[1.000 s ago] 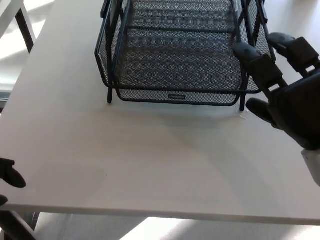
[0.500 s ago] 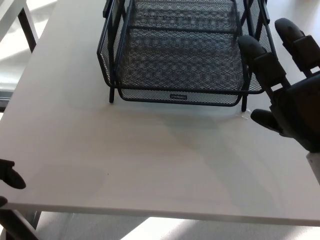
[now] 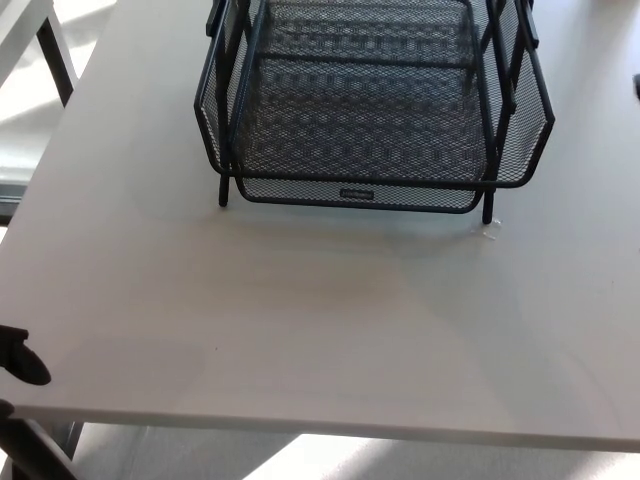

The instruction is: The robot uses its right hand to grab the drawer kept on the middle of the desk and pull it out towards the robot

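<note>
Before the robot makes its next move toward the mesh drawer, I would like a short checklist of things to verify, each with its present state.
1. Right hand visible and lined up with the drawer: not ok. It does not show in the head view.
2. Drawer front edge free to grasp: ok. Nothing covers the low mesh lip with its small label.
3. Path toward the robot free: ok. The desk in front of the drawer is bare.
4. Mesh rack standing level: ok. Its front feet rest on the desk.
5. Left hand out of the way: ok. Only a small black part shows at the near left desk edge.
6. Left hand open or shut: cannot tell.
</note>
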You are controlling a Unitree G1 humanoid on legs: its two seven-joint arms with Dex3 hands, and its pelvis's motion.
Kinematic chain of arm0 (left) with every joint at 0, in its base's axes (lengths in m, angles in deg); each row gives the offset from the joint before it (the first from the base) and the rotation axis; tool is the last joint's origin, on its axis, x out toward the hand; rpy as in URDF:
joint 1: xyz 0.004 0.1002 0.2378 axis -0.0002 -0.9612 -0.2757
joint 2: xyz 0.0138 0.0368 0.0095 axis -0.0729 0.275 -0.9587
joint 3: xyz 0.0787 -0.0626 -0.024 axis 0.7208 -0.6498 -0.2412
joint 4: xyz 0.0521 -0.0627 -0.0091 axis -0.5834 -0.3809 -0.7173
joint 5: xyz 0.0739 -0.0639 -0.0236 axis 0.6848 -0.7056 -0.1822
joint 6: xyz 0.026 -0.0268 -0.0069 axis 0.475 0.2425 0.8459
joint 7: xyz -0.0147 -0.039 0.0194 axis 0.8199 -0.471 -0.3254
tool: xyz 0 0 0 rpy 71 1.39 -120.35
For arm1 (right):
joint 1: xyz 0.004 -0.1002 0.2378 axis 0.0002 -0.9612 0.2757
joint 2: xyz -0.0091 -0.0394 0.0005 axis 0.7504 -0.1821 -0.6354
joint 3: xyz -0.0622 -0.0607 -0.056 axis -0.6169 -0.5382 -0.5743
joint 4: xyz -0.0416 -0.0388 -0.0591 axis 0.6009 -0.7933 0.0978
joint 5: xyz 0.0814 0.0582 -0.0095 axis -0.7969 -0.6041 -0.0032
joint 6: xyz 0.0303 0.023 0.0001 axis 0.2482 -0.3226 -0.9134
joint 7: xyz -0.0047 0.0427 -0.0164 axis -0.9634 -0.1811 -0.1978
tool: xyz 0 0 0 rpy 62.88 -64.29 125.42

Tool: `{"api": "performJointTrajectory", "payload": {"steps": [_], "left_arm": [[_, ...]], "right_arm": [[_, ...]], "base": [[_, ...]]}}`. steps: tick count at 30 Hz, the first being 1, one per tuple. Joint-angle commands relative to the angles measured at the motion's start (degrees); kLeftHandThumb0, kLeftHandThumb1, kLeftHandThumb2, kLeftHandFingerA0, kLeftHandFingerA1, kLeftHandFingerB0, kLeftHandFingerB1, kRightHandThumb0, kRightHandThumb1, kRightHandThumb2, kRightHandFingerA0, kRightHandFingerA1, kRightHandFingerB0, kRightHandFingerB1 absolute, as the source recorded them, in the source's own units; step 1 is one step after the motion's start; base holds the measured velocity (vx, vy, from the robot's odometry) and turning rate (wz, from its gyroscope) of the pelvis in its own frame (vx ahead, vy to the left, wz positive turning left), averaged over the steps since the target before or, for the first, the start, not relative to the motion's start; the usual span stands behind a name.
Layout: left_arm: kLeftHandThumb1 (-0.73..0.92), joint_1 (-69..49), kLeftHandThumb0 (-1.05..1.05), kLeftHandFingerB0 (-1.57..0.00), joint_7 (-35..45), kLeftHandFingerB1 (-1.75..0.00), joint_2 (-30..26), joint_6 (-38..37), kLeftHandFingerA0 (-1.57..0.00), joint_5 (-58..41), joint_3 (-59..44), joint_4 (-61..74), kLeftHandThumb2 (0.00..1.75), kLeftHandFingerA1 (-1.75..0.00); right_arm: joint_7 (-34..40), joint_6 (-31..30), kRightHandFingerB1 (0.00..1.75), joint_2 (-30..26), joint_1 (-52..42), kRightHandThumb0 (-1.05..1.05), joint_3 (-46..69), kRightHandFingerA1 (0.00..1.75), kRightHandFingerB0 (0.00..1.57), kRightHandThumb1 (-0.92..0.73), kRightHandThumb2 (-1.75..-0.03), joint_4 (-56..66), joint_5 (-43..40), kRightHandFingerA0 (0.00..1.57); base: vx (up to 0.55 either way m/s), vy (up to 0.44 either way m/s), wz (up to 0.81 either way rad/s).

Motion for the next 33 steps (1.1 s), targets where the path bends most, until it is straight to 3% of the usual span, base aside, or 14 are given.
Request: {"api": "performJointTrajectory", "payload": {"steps": [1,8,10,11,15,16,22,23,24,26,27,31,32,33], "left_arm": [[0.6,-0.39,-0.28,-0.79,0.2,-0.6,-0.47,-1.13,-0.72,0.31,-0.37,-0.37,0.58,-0.82],[0.6,-0.61,-0.26,-0.78,-0.26,-0.59,-0.24,-1.01,-0.74,0.53,-0.55,-0.05,0.57,-0.78],[0.59,-0.44,-0.25,-0.79,-0.78,-0.6,-0.27,-1.69,-0.75,0.94,-0.48,-0.4,0.57,-0.8],[0.59,-0.5,-0.25,-0.79,-0.64,-0.6,-0.28,-1.46,-0.75,0.89,-0.48,-0.25,0.57,-0.82],[0.58,0.22,-0.24,-0.79,-0.39,-0.61,0.03,-2.12,-0.76,0.04,-0.12,-1.38,0.57,-0.84],[0.59,0.32,-0.26,-0.79,-0.38,-0.6,-0.01,-1.98,-0.75,0.16,-0.1,-1.39,0.57,-0.84],[0.58,0.31,-0.24,-0.79,-0.6,-0.61,-0.08,-2.07,-0.75,0.39,-0.24,-1.01,0.57,-0.84],[0.59,0.21,-0.24,-0.79,-0.41,-0.6,-0.06,-1.72,-0.75,0.28,-0.28,-0.79,0.57,-0.84],[0.59,0.06,-0.24,-0.79,-0.08,-0.6,-0.02,-1.16,-0.75,0.06,-0.35,-0.44,0.57,-0.84],[0.59,0.09,-0.23,-0.79,0.01,-0.6,-0.03,-1.09,-0.75,-0.01,-0.33,-0.49,0.57,-0.84],[0.59,0.19,-0.24,-0.79,-0.14,-0.61,-0.12,-1.37,-0.75,0.21,-0.26,-0.69,0.57,-0.85],[0.59,0.24,-0.25,-0.79,0.0,-0.61,-0.05,-0.6,-0.74,0.6,-0.08,-0.32,0.57,-0.85],[0.57,0.43,-0.22,-0.79,-0.44,-0.62,0.34,-2.36,-0.76,-0.27,-0.07,-1.35,0.56,-0.85],[0.58,0.46,-0.23,-0.79,-0.38,-0.62,0.26,-2.11,-0.75,-0.06,0.0,-1.4,0.57,-0.85]], "right_arm": [[-3.38,0.84,0.36,-2.04,-6.61,-0.52,8.67,0.23,0.06,-0.53,-0.56,2.14,-5.83,0.0],[1.86,-0.12,0.35,0.4,-11.12,-0.54,18.23,0.33,0.12,-0.5,-0.56,-1.22,-5.55,0.01],[7.07,-0.47,0.44,1.3,-11.4,-0.67,21.44,0.39,0.11,-0.43,-0.78,-6.78,-5.27,0.03],[7.22,-2.9,0.36,1.34,-11.42,-0.66,22.0,0.42,0.1,-0.6,-0.58,-8.21,-3.66,0.0],[11.72,-1.98,0.4,0.6,-11.86,-0.65,24.84,0.41,0.04,-0.43,-0.77,-17.6,-5.36,0.03],[12.81,-2.2,0.38,0.67,-11.2,-0.63,25.0,0.41,0.1,-0.54,-0.56,-19.8,-5.6,0.0],[18.69,-0.12,0.35,-1.24,-7.57,-0.55,24.26,0.43,0.15,-0.52,-0.57,-38.03,-8.16,0.03],[18.53,0.57,0.48,-1.3,-7.04,-0.33,24.19,0.55,0.0,-0.36,-0.91,-40.07,-9.09,0.04],[17.75,0.95,0.34,-1.24,-6.39,-0.49,24.12,0.44,0.19,-0.51,-0.56,-42.44,-10.27,0.02],[17.31,0.82,0.43,-0.53,-4.99,-0.51,24.12,0.51,0.19,-0.38,-0.69,-45.81,-11.77,0.03],[14.83,0.48,0.33,0.47,-5.11,-0.4,24.58,0.45,0.25,-0.49,-0.56,-45.81,-13.55,0.03],[9.87,0.02,0.29,1.51,-4.55,-0.34,24.87,0.43,0.23,-0.53,-0.56,-50.31,-17.67,0.0],[11.93,-0.82,0.46,1.26,-3.43,-0.25,23.59,0.56,0.01,-0.45,-0.93,-55.78,-16.46,0.07],[12.01,-5.28,0.47,1.43,-3.52,-0.31,21.99,0.56,0.0,-0.43,-0.95,-56.54,-14.05,0.06]], "base": [[0.0,0.0,0.0],[0.0,0.0,0.0],[0.0,0.0,0.0],[0.0,0.0,0.0],[0.0,0.0,0.0],[0.0,0.0,0.0],[0.0,0.0,0.0],[0.0,0.0,0.0],[0.0,0.0,0.0],[0.0,0.0,0.0],[0.0,0.0,0.0],[0.0,0.0,0.0],[0.0,0.0,0.0],[0.0,0.0,0.0]]}}
